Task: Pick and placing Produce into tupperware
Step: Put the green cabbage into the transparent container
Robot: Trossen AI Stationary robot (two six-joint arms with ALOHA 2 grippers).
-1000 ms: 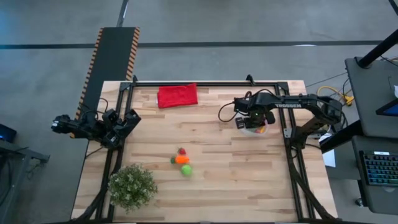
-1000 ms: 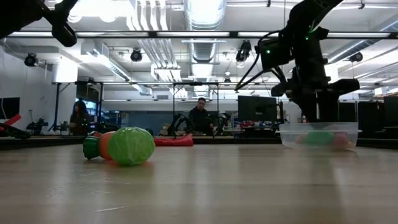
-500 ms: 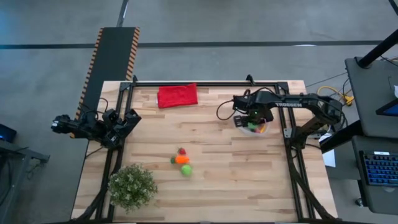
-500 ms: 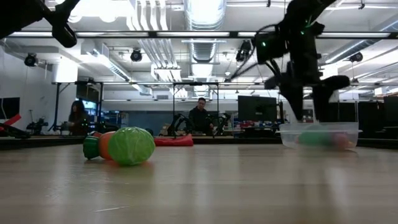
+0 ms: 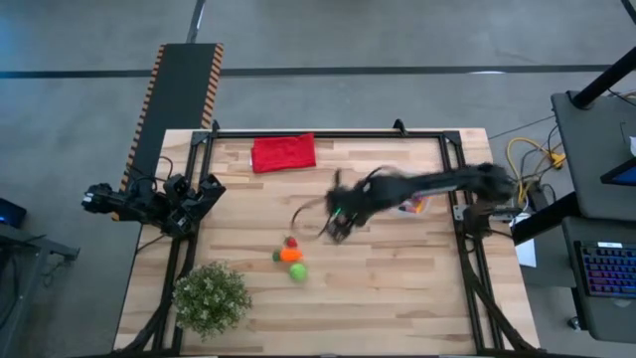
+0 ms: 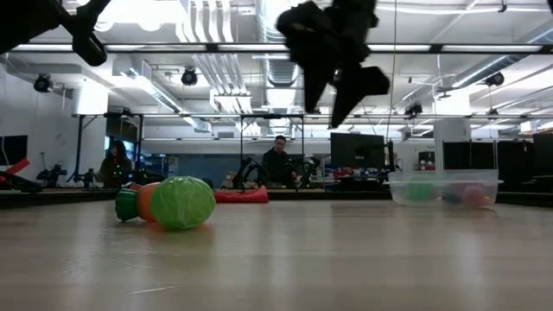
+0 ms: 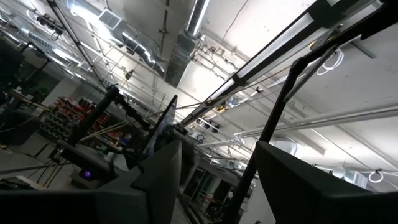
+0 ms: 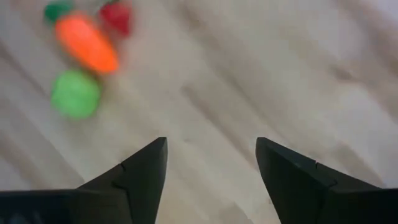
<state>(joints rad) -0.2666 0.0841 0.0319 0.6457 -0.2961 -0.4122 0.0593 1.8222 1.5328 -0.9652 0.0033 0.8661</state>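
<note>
Swinging over mid-worktop [image 5: 397, 268], the right claw [image 5: 336, 227] is part open and empty, to the right of the loose produce [image 5: 290, 259]; the left claw [image 5: 204, 194] sits parked, fingers apart.

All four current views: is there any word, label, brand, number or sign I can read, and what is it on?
None can be read.
Right arm: any lettering is motion-blurred in the high view.
Monitors behind the table, low view: nothing on them can be made out.
Wrist views: no text.
</note>
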